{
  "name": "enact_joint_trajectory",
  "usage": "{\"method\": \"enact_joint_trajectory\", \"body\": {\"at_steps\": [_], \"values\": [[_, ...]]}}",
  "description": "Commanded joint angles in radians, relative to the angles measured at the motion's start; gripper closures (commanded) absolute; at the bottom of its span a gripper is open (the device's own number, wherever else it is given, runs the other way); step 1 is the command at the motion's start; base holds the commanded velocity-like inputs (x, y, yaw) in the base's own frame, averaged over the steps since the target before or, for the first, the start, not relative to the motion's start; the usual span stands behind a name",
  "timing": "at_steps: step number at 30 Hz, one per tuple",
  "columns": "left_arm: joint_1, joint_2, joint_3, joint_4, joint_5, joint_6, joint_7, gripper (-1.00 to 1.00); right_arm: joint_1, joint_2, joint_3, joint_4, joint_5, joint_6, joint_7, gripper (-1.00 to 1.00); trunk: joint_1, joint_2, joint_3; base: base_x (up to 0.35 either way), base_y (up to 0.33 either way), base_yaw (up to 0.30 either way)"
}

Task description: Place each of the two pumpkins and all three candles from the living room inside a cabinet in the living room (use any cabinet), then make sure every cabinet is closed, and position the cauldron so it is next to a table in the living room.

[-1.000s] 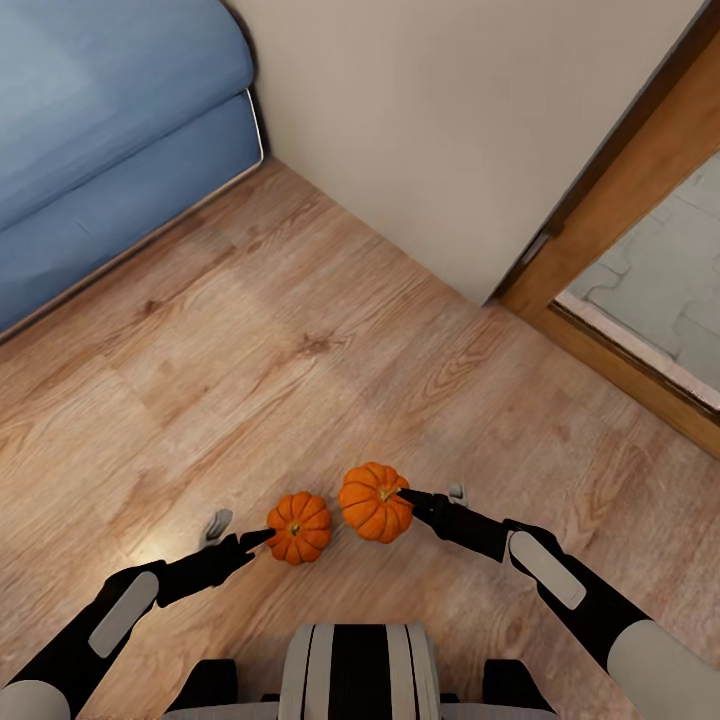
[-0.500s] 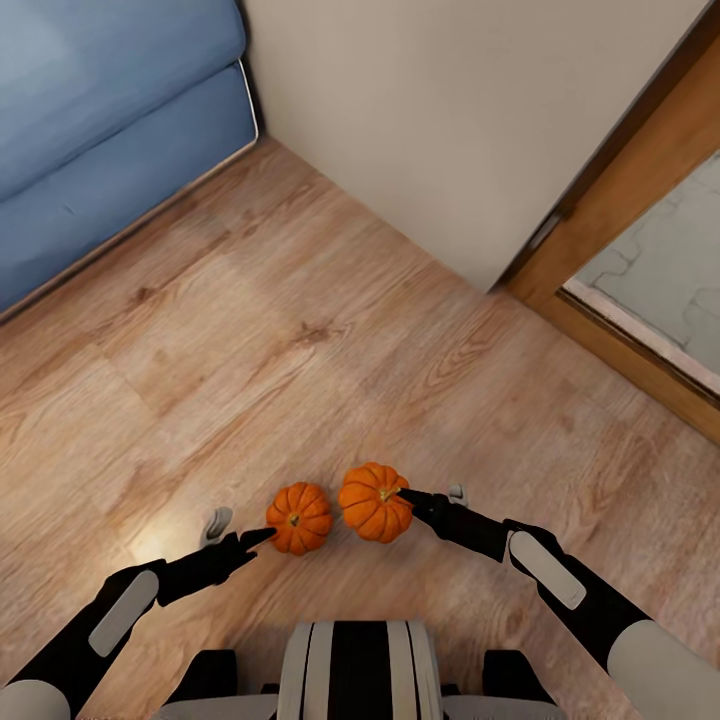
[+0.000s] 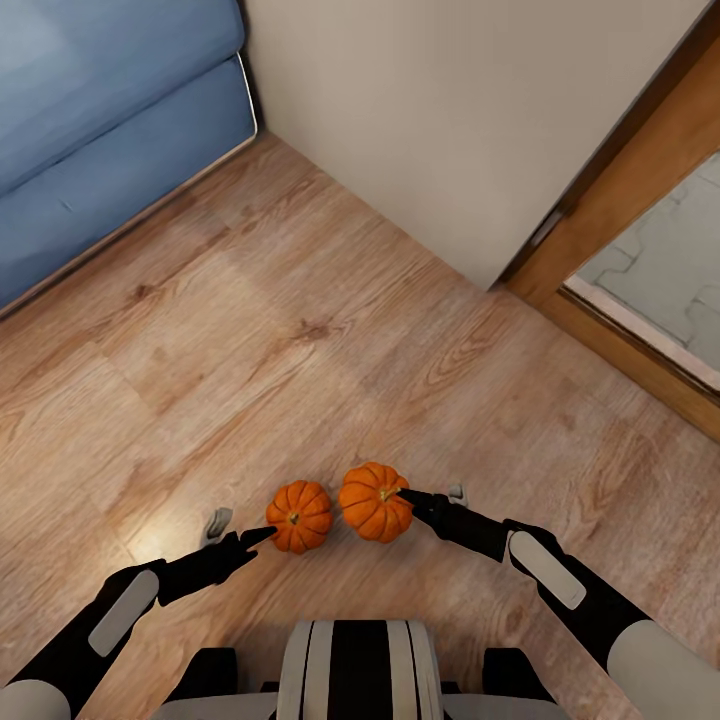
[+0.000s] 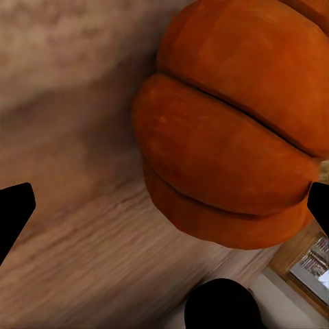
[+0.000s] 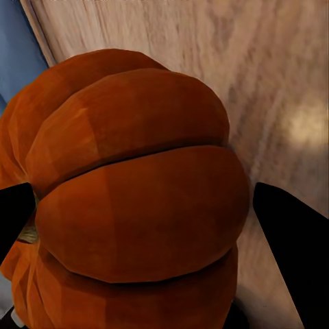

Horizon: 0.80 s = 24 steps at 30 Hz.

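One of two pumpkins carried in the right gripper, with a wall corner close ahead.

Head view: the left gripper (image 3: 268, 537) is open beside the left pumpkin (image 3: 300, 515) and the right gripper (image 3: 408, 497) is closed on the right pumpkin (image 3: 372, 502), held just beside the left one, which rests on the wood floor (image 3: 300, 330); they could knock together and slip, I judge. The blue sofa (image 3: 100, 150), wall (image 3: 450, 120) and door frame (image 3: 640, 200) hem the way.
Left wrist view: the pumpkin (image 4: 233, 130) is off to the right, with a wide gap to the left fingertip.
Right wrist view: the pumpkin (image 5: 137, 199) sits between the fingers (image 5: 288, 226).
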Motion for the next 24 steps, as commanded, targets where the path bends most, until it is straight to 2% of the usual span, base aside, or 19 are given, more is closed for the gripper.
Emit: {"method": "enact_joint_trajectory", "body": {"at_steps": [1, 24], "values": [[0.000, 0.001, -0.001, 0.002, -0.020, -0.007, 0.017, -1.00, -0.001, -0.001, 0.003, 0.000, -0.009, 0.004, 0.000, 1.00, 0.000, 0.000, 0.000, 0.023, -0.016, 0.000], [0.000, 0.001, -0.001, 0.002, -0.020, -0.007, 0.017, -1.00, -0.001, -0.002, 0.003, 0.000, -0.009, 0.004, 0.000, 1.00, 0.000, 0.000, 0.000, 0.083, -0.036, 0.000]]}}
